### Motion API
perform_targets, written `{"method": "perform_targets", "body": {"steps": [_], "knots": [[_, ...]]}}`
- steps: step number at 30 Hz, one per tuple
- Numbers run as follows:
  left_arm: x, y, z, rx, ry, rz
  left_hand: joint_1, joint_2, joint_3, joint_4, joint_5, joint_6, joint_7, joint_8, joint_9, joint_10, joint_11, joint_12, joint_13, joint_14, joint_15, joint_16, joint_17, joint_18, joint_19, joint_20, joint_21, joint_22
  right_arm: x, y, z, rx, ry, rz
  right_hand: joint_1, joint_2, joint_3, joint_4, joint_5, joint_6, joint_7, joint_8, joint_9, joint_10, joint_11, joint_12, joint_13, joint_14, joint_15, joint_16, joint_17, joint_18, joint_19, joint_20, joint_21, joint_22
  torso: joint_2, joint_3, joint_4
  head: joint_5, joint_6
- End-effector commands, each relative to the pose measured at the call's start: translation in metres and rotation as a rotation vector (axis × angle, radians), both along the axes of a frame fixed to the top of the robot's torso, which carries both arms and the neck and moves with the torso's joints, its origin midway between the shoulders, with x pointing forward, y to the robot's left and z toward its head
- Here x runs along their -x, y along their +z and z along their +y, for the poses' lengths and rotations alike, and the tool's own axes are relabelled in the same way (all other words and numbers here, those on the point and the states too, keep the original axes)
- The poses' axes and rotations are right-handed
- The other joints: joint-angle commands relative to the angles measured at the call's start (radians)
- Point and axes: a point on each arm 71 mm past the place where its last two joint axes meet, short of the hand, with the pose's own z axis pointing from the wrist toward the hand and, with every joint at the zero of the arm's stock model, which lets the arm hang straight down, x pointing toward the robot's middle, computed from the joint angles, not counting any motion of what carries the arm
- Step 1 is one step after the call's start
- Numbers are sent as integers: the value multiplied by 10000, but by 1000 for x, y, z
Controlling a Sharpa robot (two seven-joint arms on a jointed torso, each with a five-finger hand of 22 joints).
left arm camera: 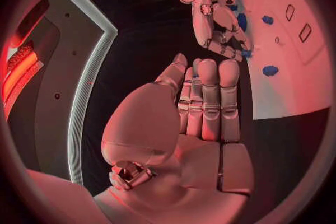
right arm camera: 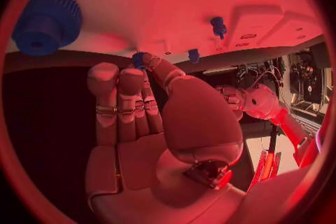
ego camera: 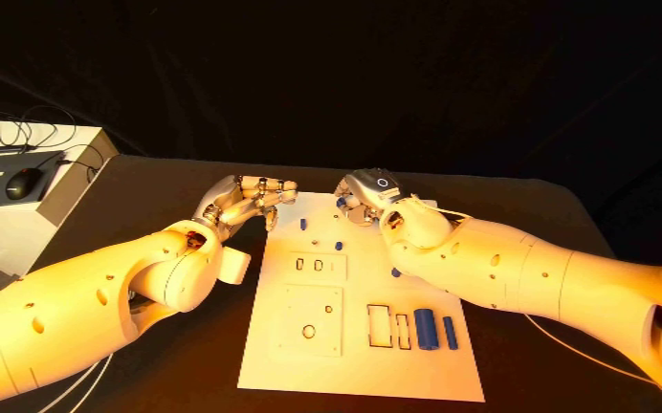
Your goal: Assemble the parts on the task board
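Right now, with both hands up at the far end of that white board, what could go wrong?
The right hand seems to pinch a small blue part at its fingertips only; it might slip and drop. The left hand hovers open close beside it, so the two could bump. Loose blue cylinders lie under the right forearm near the task board edge, and a low sweep might knock them.

Two glossy white arms with small round screw holes, each ending in a silver, segmented robot hand.
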Motion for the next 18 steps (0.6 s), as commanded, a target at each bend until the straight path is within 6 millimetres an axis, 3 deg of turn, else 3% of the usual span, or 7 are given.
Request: {"method": "perform_targets", "body": {"steps": [1, 4, 7, 14, 18], "knots": [[0, 1, -1, 67, -146, -22, -37, 5, 70, 8, -6, -28, 36, 21, 10, -26, 29, -43, -7, 36, 9, -18, -11, 271, 80, 7, 30, 11, 0, 0, -1, -107, 88, 40, 90, -342, -610, 253, 57, -470, -38, 27, -16, -564, 131, -63, -36, 149, 89, -219, -298, 355, 345, 137, -608, 95, 6, 7, 9, -2, -3], [0, 1, -1, 52, -124, -23, -19, 6, 82, -4, -4, -22, 40, 21, 10, -36, 31, -49, -10, 34, 9, -19, -13, 272, 78, 7, 26, 12, 0, 1, -2, -208, 125, 31, 375, -406, -1241, 637, 118, -656, -9, 36, -16, -695, 149, -62, -33, 169, 112, -206, -475, 397, 470, 176, -860, -52, 6, 10, 8, 3, 2], [0, 1, 0, 44, -101, -32, -12, 3, 95, -14, -4, -75, 55, 0, 0, -59, 42, -62, -14, 35, 17, -17, -14, 271, 82, 9, 30, 26, 1, 1, -3, -316, 169, -6, 544, -478, -1467, 935, 145, -681, -40, 20, -20, -662, 138, -66, -35, 160, 102, -130, -597, 403, 491, 175, -940, -64, 5, 10, 7, 11, 6], [-1, 0, 1, 27, -49, -39, -12, 3, 95, -14, -4, -75, 55, 0, 0, -59, 42, -62, -14, 35, 17, -17, -14, 271, 82, 9, 30, 26, 8, 5, -14, -614, 222, 49, 578, -492, -1475, 1025, 238, -620, -48, 17, -19, -501, 105, -67, -33, 148, 81, -91, -680, 400, 491, 156, -1002, -72, -18, 22, -14, 48, 53], [-2, -1, 2, 18, -22, -43, -12, 1, 119, -27, -4, -87, 56, 10, 2, -63, 43, -63, -11, 36, 19, -6, -14, 273, 90, 11, 34, 49, 14, 11, -29, -915, 180, 218, 527, -410, -1300, 1008, 303, -502, 0, 22, -17, 290, -42, -65, -20, 172, -13, -7, -690, 300, 516, 86, -620, 64, -46, 54, -59, 55, 76]]}}
